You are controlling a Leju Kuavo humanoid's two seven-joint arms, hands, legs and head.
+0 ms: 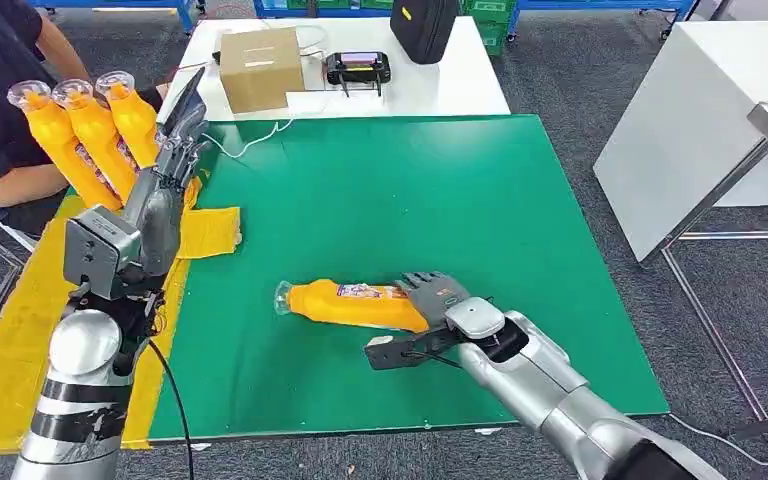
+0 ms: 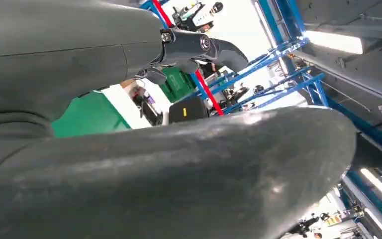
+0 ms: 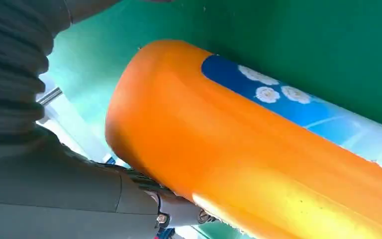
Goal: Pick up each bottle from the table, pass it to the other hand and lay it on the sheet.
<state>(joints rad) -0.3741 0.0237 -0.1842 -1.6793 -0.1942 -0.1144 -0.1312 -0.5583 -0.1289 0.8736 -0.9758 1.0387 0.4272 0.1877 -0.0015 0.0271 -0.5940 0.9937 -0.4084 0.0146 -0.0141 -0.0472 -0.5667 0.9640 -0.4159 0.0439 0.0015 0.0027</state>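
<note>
An orange bottle (image 1: 345, 303) with a clear cap and a printed label lies on its side on the green mat (image 1: 410, 190), cap pointing left. My right hand (image 1: 438, 298) is open around its base end; in the right wrist view the bottle (image 3: 258, 149) sits tight against the hand (image 3: 54, 194). Three more orange bottles (image 1: 85, 135) stand side by side at the far left. My left hand (image 1: 172, 160) is raised beside them, fingers stretched out and holding nothing; the left wrist view has it (image 2: 169, 174) close up.
A person (image 1: 0, 90) sits at the far left, next to the three bottles. Behind the mat, a white table (image 1: 460, 85) carries a cardboard box (image 1: 260, 68), a black controller (image 1: 358, 68) and a black bag (image 1: 425, 25). Another white table (image 1: 700, 110) stands at the right.
</note>
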